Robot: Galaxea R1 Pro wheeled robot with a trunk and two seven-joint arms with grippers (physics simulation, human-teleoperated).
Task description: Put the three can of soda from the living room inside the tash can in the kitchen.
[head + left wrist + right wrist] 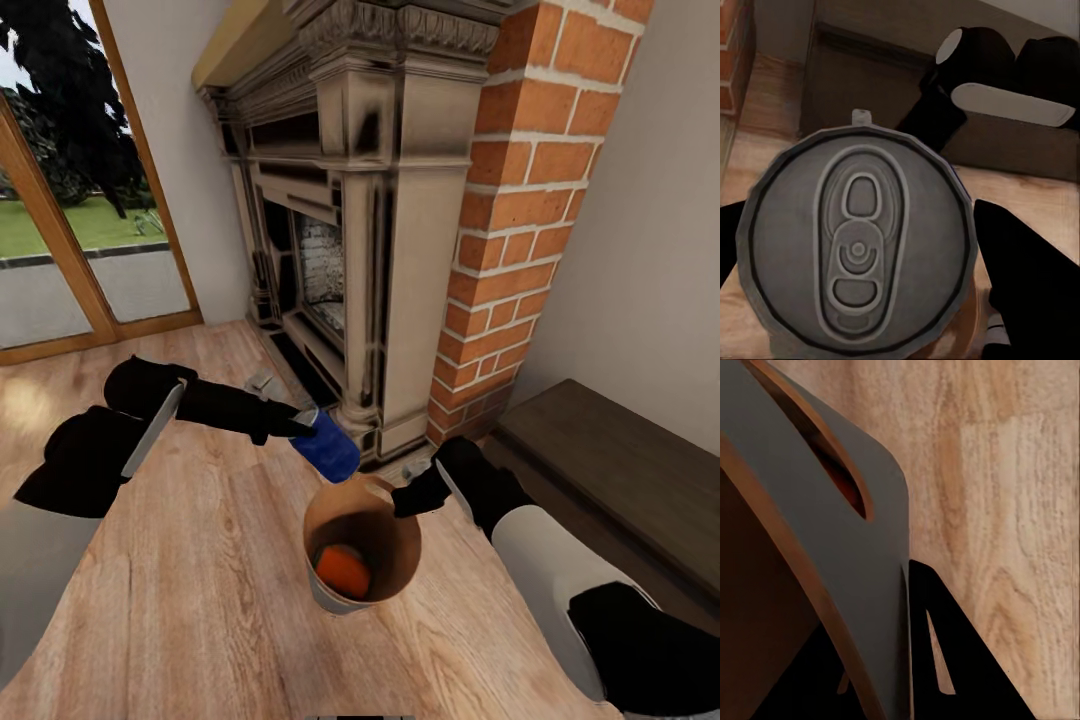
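Two cans show: the blue can (326,447) is pinched in the left gripper (300,428) just above the bin (395,565) rim, and the orange can (343,570) lies inside. The right gripper (412,497) clamps the bin's wall, over wood floor (200,600) beside the fireplace (370,220).

An ornate beige-and-black fireplace (370,220) stands against a red-brick chimney (520,210), above a light wood plank floor (200,600); wood-framed glass doors (70,230) show green lawn, and a long dark low cabinet (620,480) lines the pale wall.
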